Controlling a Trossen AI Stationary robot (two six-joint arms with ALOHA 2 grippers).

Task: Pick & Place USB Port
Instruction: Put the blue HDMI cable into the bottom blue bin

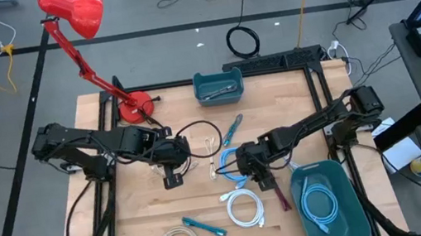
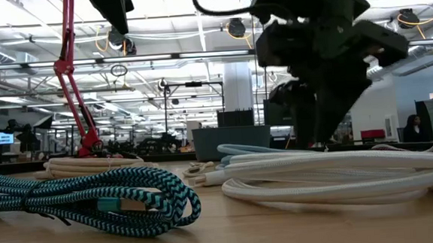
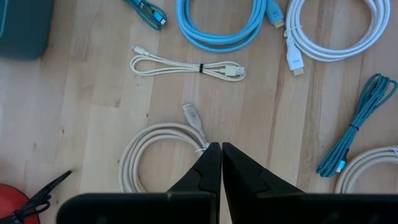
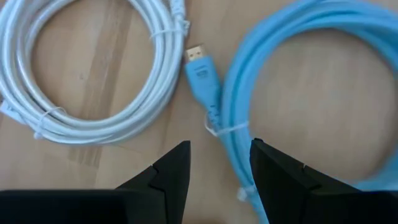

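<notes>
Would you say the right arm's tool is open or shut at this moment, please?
Open. In its wrist view the right tool has a clear gap between its two fingers, empty, above the light blue cable coiled on the table.

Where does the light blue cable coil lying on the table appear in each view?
High view: blue coil at the table's middle, partly under the right arm.
Low view: middle distance, behind the white coil.
Left wrist view: top middle.
Right wrist view: right half.
Shared landmark: the white coil beside it.
</notes>
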